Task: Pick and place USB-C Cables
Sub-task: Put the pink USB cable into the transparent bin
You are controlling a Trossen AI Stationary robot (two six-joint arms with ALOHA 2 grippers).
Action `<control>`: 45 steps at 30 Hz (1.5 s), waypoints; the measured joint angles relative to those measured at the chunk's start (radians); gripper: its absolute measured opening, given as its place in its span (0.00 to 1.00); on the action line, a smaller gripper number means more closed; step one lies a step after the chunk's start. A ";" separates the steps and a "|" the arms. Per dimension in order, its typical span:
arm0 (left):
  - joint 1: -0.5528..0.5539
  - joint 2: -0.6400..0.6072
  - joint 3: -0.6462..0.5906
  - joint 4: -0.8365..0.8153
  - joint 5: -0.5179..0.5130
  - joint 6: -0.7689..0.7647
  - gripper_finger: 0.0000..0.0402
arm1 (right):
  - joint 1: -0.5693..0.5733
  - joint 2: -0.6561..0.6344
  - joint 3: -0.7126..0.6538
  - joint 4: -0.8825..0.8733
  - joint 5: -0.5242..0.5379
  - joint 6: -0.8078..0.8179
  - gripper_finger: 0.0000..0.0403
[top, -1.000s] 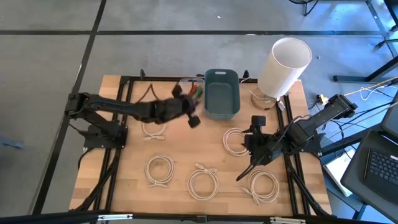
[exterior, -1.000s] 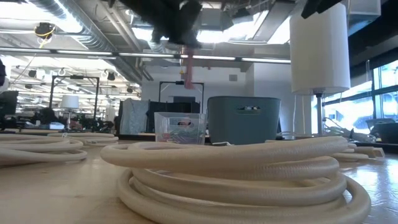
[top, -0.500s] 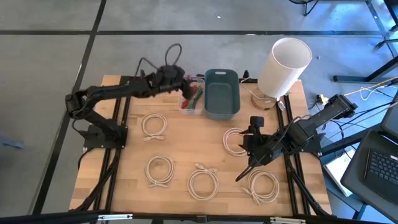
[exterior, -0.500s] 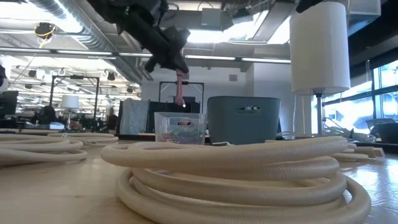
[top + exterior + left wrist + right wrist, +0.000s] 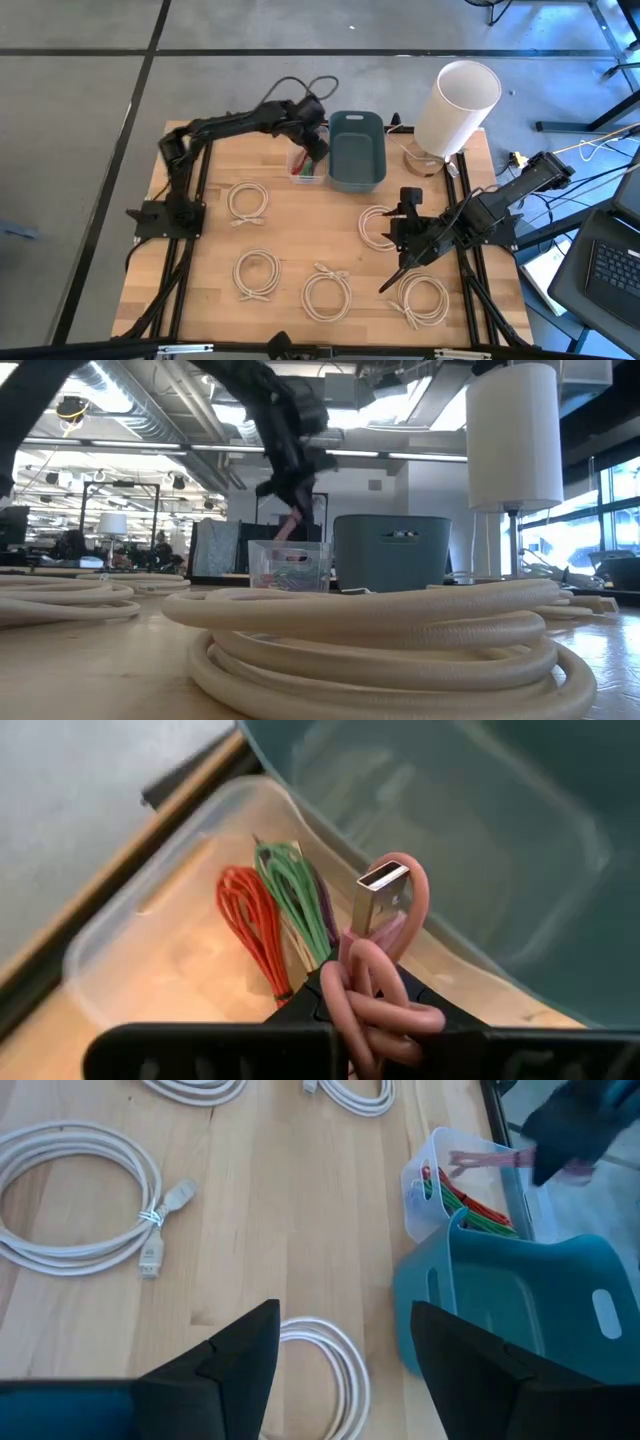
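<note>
My left gripper (image 5: 314,143) is shut on a pinkish-brown cable bundle (image 5: 378,982) and hangs over the clear bin (image 5: 306,168) beside the teal bin (image 5: 357,150). Red (image 5: 250,925), green (image 5: 295,898) and purple (image 5: 326,910) bundles lie on the clear bin's floor. Several cream-white coils lie flat on the table, among them one (image 5: 248,201) near the left arm and one (image 5: 377,226) below my right gripper (image 5: 400,236). The right gripper (image 5: 340,1370) is open and touches nothing. My left gripper pinches the pinkish-brown bundle by its knotted loops (image 5: 372,1010) between the two fingers, coming from above and slanting down. The plug end (image 5: 382,888) sticks out past the fingertips. In the low view the bundle (image 5: 293,526) hangs clear, just above the clear bin's rim (image 5: 288,546).
A tall white cylinder (image 5: 457,95) stands on a round base at the table's far right corner. More coils (image 5: 258,272) (image 5: 327,294) (image 5: 421,299) lie along the near side. One coil (image 5: 380,645) fills the low view's foreground. A laptop (image 5: 605,265) sits off the right edge.
My left arm has swung from above the table's middle toward the far edge, then right over the clear bin, turning as it went and coming down. The pinkish-brown bundle travelled with it and now hangs much lower, at the bin's rim. The right arm stayed still.
</note>
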 joint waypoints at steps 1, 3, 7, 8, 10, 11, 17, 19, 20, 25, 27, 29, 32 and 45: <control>0.000 0.021 0.003 0.001 0.004 -0.004 0.02 | 0.000 0.000 0.000 0.000 -0.001 0.000 0.57; 0.000 0.055 0.003 0.001 0.017 -0.010 0.02 | 0.000 0.000 0.000 0.000 -0.002 0.000 0.57; 0.008 0.106 0.004 0.006 0.019 -0.012 0.02 | 0.000 0.000 0.000 0.000 -0.008 0.003 0.57; 0.011 0.116 0.004 0.007 0.019 -0.012 0.02 | 0.000 0.000 0.000 0.000 -0.009 0.004 0.57; 0.020 0.131 0.004 0.013 0.020 -0.015 0.02 | 0.000 0.000 0.000 0.000 -0.009 0.004 0.57; 0.024 0.137 0.004 0.015 0.020 -0.022 0.02 | 0.000 0.000 0.000 0.000 -0.009 0.004 0.57; 0.046 0.176 0.004 0.055 0.053 -0.036 0.02 | 0.000 0.000 0.000 0.000 -0.009 0.004 0.57; 0.051 0.189 0.004 0.084 0.067 -0.039 0.02 | 0.000 0.000 0.000 0.000 -0.010 0.004 0.57; 0.052 0.196 0.004 0.096 0.077 -0.042 0.02 | 0.000 0.000 0.000 0.000 -0.009 0.004 0.57; 0.066 0.223 0.005 0.116 0.097 -0.054 0.02 | 0.000 0.000 0.000 0.000 -0.010 0.027 0.57; 0.072 0.232 0.007 0.116 0.092 -0.059 0.02 | 0.000 0.000 0.000 0.000 -0.010 0.027 0.57; 0.075 0.237 0.008 0.117 0.090 -0.061 0.02 | 0.000 0.000 0.000 0.000 -0.010 0.028 0.57; 0.075 0.240 0.008 0.124 0.086 -0.042 0.03 | 0.000 0.000 0.000 0.000 -0.010 0.031 0.57; 0.074 0.234 0.004 0.146 0.143 -0.011 0.30 | 0.000 0.000 0.000 -0.001 -0.010 0.054 0.57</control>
